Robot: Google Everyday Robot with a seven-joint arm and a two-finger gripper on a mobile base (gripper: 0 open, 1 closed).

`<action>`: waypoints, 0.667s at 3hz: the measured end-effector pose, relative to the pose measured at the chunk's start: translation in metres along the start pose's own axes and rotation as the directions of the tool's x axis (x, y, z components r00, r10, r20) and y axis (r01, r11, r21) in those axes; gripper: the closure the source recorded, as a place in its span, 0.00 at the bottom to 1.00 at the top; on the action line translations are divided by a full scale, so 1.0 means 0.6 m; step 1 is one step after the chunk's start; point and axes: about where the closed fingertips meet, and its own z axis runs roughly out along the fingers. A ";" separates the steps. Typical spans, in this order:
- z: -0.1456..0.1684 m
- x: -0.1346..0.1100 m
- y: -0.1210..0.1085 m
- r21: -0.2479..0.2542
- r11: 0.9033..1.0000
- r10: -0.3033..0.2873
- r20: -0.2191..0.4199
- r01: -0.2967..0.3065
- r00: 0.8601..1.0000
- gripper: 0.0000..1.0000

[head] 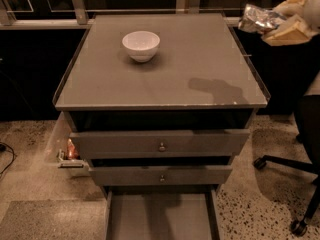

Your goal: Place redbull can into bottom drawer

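Redbull can [257, 19] in gripper [278, 23], top right

The scene is viewed by one camera, set high on the near side and tilted down toward the far windows. The cabinet top [165, 79] is centred at close range, and the bottom drawer [160, 216] is cut by the near edge. The gripper [280, 26], clasped on the redbull can [257, 19], is caught at the far right edge.

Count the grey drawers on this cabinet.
3: top drawer, slightly open; middle drawer below it; bottom drawer, pulled furthest out, lowest. The claw holds the redbull can at upper right.
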 end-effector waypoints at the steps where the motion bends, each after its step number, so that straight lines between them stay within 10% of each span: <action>1: -0.037 0.010 0.096 -0.011 0.999 0.033 0.008 -0.033 0.999 1.00; 2: -0.040 0.052 0.228 -0.095 0.992 0.085 -0.004 -0.085 0.996 1.00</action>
